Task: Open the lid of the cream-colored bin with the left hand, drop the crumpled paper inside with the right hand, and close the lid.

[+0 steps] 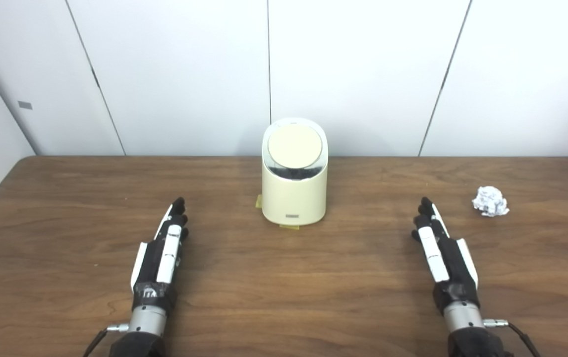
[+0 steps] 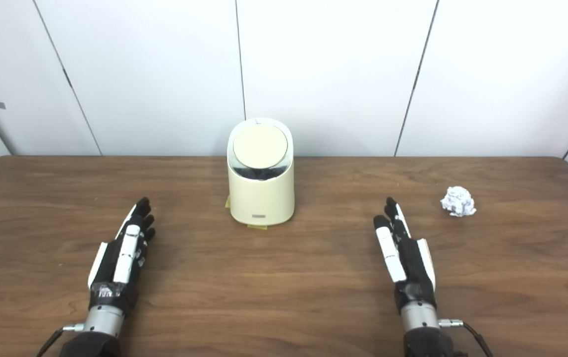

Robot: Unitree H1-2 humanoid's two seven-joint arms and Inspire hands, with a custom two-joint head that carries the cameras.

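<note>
Both hands, left [image 1: 159, 258] and right [image 1: 443, 253], lie released, fingers straight, holding nothing; paper [image 1: 490, 201] looks light, soft, pinchable anywhere; lid [image 1: 294, 145] seems rigid, probably best lifted at its front edge.

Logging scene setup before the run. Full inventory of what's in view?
bin: 1, cream, upright at table centre near the back edge
lid: 1, cream round disc, on top of the bin, down
paper ball: 1, white, crumpled, on the table right of the bin, apart from it
tape bits: yellowish, at the bin's base, count unclear
table: 1, brown wood
wall panels: white, behind the table
left hand: 1, black and white, open, over the table left of the bin
right hand: 1, black and white, open, near the paper ball, not touching
</note>
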